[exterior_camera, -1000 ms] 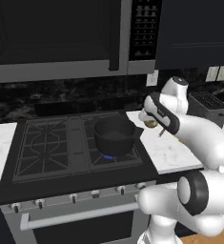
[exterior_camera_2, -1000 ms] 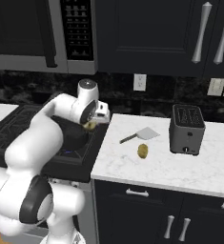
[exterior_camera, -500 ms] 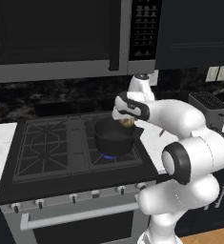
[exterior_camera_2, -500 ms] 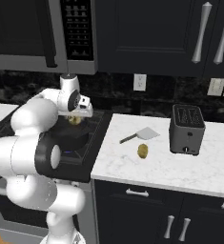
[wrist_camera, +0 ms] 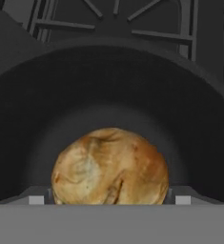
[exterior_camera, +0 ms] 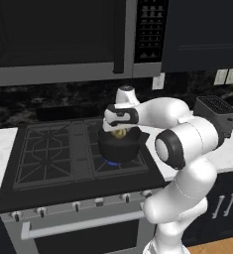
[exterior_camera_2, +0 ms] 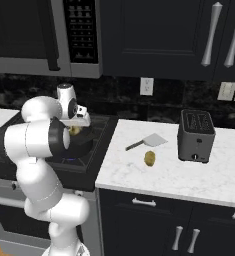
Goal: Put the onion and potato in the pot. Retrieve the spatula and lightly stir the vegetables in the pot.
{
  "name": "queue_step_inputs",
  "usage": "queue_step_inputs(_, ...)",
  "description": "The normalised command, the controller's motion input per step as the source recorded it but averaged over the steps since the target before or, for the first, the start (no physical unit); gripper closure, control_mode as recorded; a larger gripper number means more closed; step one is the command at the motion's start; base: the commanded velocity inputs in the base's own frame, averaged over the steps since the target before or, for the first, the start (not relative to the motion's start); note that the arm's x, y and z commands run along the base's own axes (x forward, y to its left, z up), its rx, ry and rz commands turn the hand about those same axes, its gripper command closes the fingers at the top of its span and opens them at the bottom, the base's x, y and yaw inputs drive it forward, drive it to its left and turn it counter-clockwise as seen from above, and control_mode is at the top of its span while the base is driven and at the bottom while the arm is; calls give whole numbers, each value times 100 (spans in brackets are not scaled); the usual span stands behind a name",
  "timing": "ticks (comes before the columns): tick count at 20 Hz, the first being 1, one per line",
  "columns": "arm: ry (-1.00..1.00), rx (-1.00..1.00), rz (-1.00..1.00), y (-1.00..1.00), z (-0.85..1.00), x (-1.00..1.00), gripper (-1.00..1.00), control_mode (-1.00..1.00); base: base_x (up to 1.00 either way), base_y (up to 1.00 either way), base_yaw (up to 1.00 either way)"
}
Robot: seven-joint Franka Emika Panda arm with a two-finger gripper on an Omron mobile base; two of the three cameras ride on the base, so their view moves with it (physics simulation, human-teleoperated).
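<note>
You had the gripper (exterior_camera: 119, 132) poised just over the mouth of the black pot (exterior_camera: 119, 148) on the front right burner of the stove (exterior_camera: 53, 154), with the onion (wrist_camera: 110, 167) clamped between the jaws; in the hand view its papery golden skin sat between the two fingertips and directly above the pot's dark floor. From the right base view the onion (exterior_camera_2: 74, 131) showed as a yellowish lump at the pot's rim, beside the gripper (exterior_camera_2: 78, 125). By my reading you were at the release step for the first vegetable: the onion was over the pot but not yet dropped. The potato (exterior_camera_2: 149, 158) lay on the white counter (exterior_camera_2: 189, 175), well apart from the pot, and the spatula (exterior_camera_2: 146, 142) lay just behind it, untouched. So the potato transfer, the spatula pickup and the stirring all remained. A blue flame seemed to show under the pot in the left base view. The toaster (exterior_camera_2: 195, 135) stood at the right of the counter. No brand, label or legible writing could be read; the microwave (exterior_camera: 149, 30) panel markings were too small to tell.
</note>
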Motion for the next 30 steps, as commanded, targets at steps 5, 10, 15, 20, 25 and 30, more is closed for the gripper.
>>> queue_step_inputs(5,6,-1,0,13,-26,11,-100,-100,0,0,0)
queue_step_inputs(10,0,0,0,0,-1,0,-100,-100,0,0,0)
queue_step_inputs(15,0,4,-1,-12,27,-7,-100,-100,0,0,0)
queue_step_inputs(20,-2,1,-8,-12,58,-8,-100,-100,0,0,0)
queue_step_inputs(25,-9,1,-12,-83,68,-40,-100,-100,0,0,0)
queue_step_inputs(30,0,0,-18,-100,13,-20,-100,-100,0,0,0)
